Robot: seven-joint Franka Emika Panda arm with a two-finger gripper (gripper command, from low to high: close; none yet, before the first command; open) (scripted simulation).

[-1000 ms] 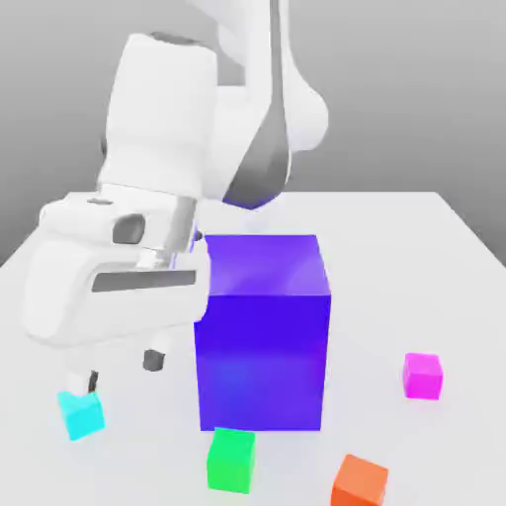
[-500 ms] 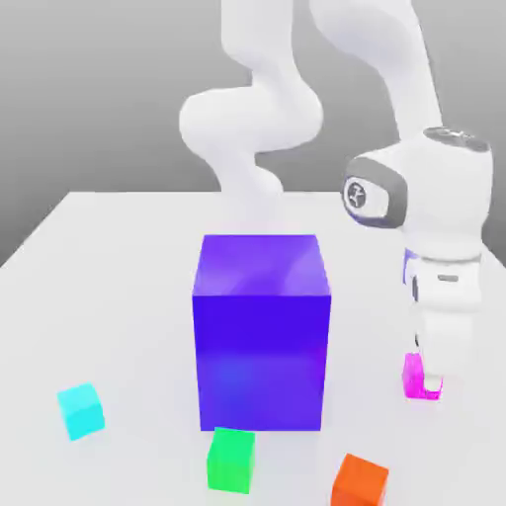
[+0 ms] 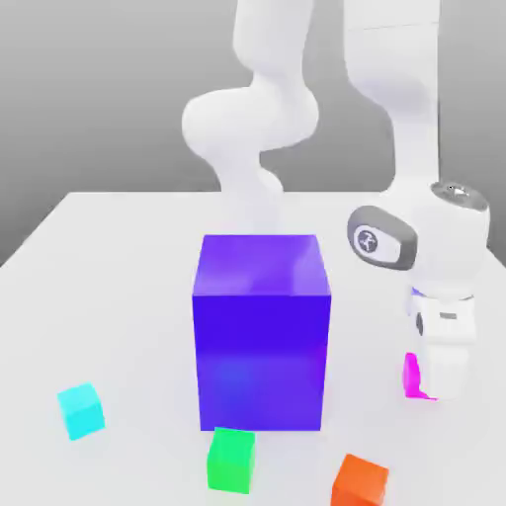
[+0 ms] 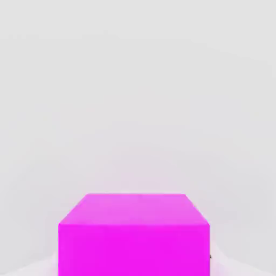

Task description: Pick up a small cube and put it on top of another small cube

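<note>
Pink cube (image 3: 411, 376) near our table's (image 3: 119, 296) right edge sits under our gripper (image 3: 435, 393), fingers unclear, so next we lift it onto another cube.

You see a magenta cube (image 3: 411, 375), a cyan cube (image 3: 80, 410), a green cube (image 3: 232, 459), an orange cube (image 3: 360, 481), a big blue-violet block (image 3: 261, 331), all on a white table (image 3: 119, 296).
</note>
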